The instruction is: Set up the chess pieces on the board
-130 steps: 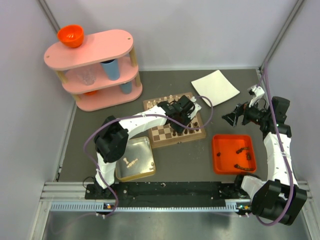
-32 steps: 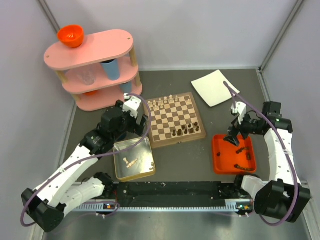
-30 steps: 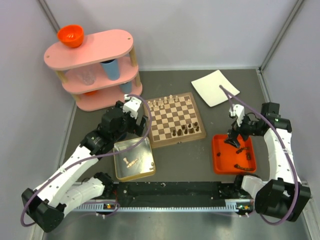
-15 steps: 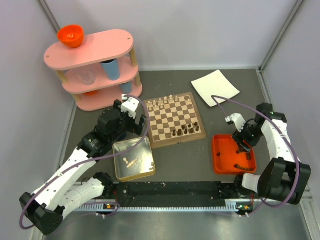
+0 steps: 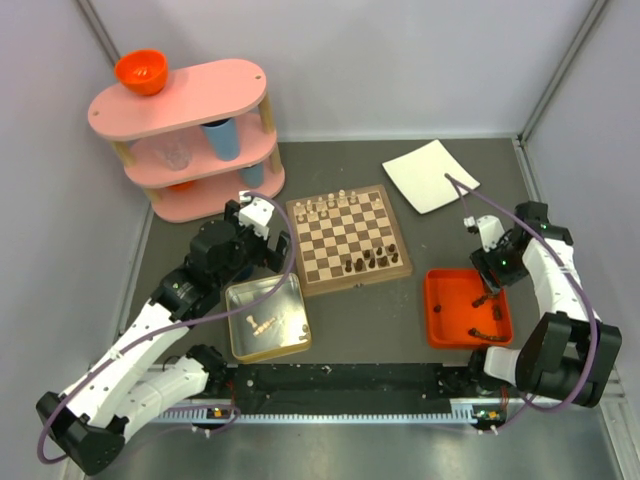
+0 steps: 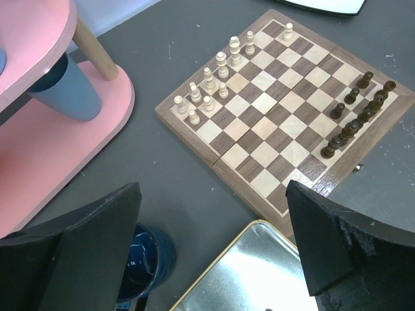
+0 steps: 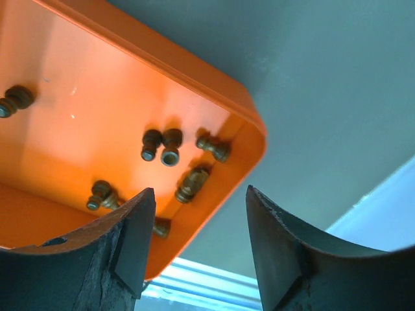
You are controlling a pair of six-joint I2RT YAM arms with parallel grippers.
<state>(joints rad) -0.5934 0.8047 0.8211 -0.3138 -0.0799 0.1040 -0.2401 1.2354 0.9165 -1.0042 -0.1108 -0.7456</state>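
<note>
- Your left pincer [image 6: 211, 194] stands wide and empty beside the square wooden chessboard [image 5: 348, 238].
- Your right pincer [image 7: 200, 194] hangs partly open, holding nothing, over the orange plastic tray [image 5: 450, 312], where dark brown chessmen [image 7: 162, 146] lie.
- Other dark chessmen [image 5: 370, 263] stand on the chessboard's near right edge.

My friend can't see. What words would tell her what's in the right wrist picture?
Small dark chess pieces lie scattered near a corner of an orange tray, seen between the right end effector's two open black fingers.
</note>
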